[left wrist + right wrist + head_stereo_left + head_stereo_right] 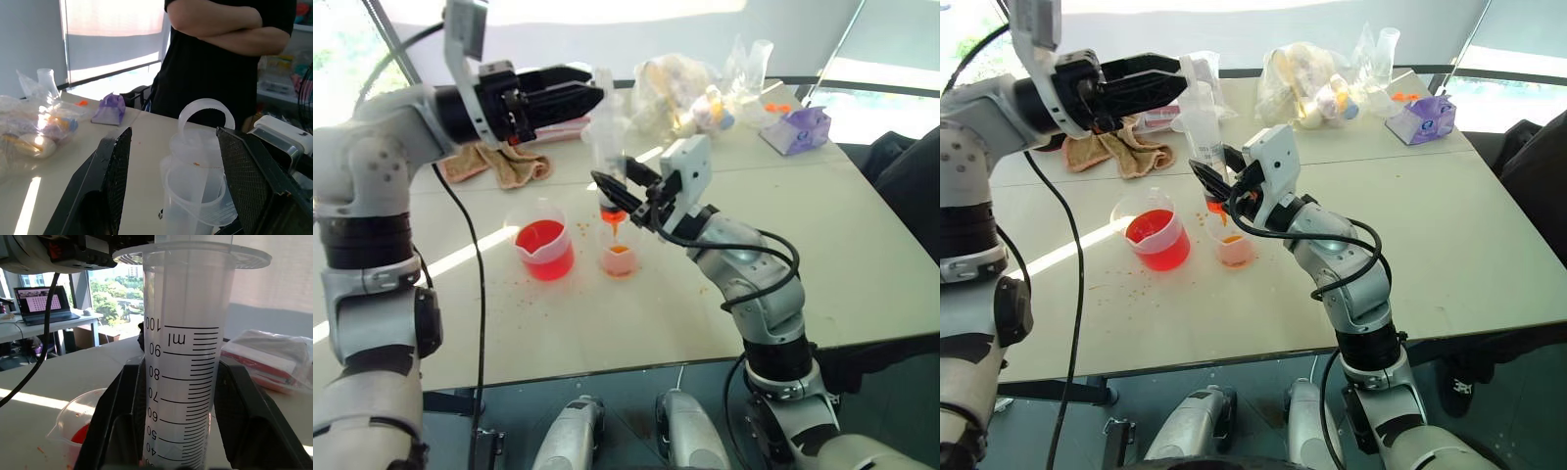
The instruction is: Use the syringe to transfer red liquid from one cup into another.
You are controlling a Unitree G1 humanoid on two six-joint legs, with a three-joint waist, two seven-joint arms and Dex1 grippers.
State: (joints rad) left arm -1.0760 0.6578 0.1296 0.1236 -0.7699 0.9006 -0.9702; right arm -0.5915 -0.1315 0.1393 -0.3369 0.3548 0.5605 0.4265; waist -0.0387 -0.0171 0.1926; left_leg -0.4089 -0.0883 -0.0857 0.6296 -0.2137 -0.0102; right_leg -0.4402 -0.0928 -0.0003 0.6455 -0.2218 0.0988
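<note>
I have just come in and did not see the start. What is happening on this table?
A two-armed robot is moving red liquid between cups. Its right gripper is shut on the syringe, held upright with its tip above the plain cup. The left gripper is open at the plunger's top, its fingers either side without closing. The spouted beaker of red liquid stands beside the cup. A person watches, arms folded.

Red liquid (544, 242); clear syringe (606, 137), black scale marks; purple box (796, 129).

We see the big clear syringe (607, 147) standing upright over the small plain cup (619, 258), beside the red beaker (544, 250).
</note>
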